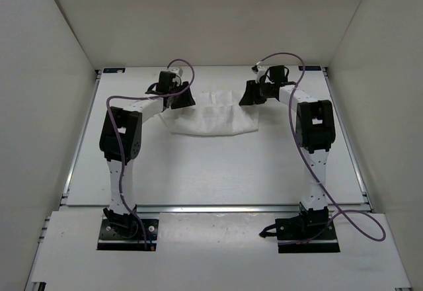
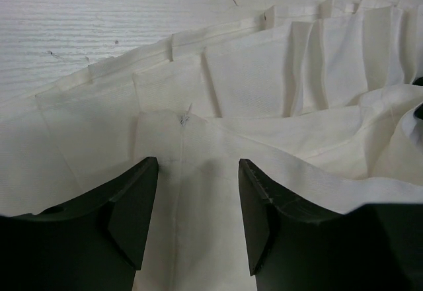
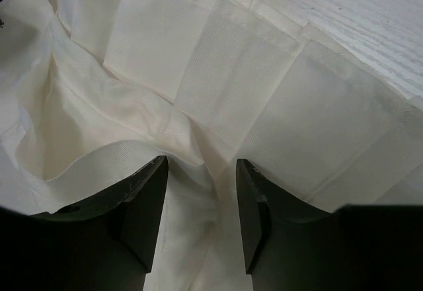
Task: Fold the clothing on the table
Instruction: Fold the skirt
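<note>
L gripper [image 1: 182, 100] & R gripper [image 1: 249, 96] are sitting at opposite far corners of the clothing [image 1: 213, 118], fingers standing apart over fabric, gripping nothing

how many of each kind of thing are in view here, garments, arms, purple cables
garment: 1
arms: 2, left arm and right arm
purple cables: 2, left cable and right cable
total: 5
</note>
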You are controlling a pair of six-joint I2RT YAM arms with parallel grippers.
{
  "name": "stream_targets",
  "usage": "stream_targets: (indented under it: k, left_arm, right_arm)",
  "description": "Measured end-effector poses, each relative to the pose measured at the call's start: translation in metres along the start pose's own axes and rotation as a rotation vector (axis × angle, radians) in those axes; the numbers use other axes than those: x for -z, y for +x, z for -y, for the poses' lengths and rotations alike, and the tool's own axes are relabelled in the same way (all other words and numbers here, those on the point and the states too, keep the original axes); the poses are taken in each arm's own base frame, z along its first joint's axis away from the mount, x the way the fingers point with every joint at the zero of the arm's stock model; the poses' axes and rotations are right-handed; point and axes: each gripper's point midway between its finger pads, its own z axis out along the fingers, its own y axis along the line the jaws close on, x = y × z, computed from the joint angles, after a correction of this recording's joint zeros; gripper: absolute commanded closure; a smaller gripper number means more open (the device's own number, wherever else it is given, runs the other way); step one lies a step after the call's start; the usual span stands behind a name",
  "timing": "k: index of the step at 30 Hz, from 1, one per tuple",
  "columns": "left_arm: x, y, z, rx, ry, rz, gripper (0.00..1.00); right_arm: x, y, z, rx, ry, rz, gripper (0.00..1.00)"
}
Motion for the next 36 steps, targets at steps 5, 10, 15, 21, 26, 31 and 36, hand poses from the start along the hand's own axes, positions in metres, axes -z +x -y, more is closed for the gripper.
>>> stream_targets:
  k: [5, 10, 15, 21, 26, 31, 36]
  left_arm:
    - [-0.007, 0.002, -0.003, -0.015, -0.027, -0.003, 0.53]
    - [-0.019, 0.013, -0.014, -0.021, -0.067, -0.038, 0.92]
    - [-0.021, 0.015, -0.013, -0.026, -0.062, -0.042, 1.0]
    - [-0.009, 0.02, -0.011, -0.021, -0.039, -0.053, 1.0]
    - [0.051, 0.03, 0.002, -0.006, 0.004, -0.032, 1.0]
    - [0.137, 0.012, 0.028, -0.01, 0.086, 0.121, 1.0]
    - [0.219, -0.008, 0.05, -0.029, 0.169, 0.302, 1.0]
  right_arm:
    - [-0.001, 0.003, -0.004, 0.01, -0.012, -0.01, 0.67]
    - [-0.001, 0.004, -0.007, 0.014, -0.034, -0.013, 0.98]
    - [-0.002, 0.014, -0.009, -0.007, -0.05, -0.027, 1.0]
    - [0.018, 0.029, -0.029, -0.03, -0.068, -0.049, 1.0]
    - [0.066, 0.028, -0.071, -0.017, -0.071, -0.003, 1.0]
    - [0.127, 0.019, -0.126, 0.046, -0.07, 0.112, 1.0]
    - [0.17, 0.015, -0.178, 0.138, -0.074, 0.213, 1.0]
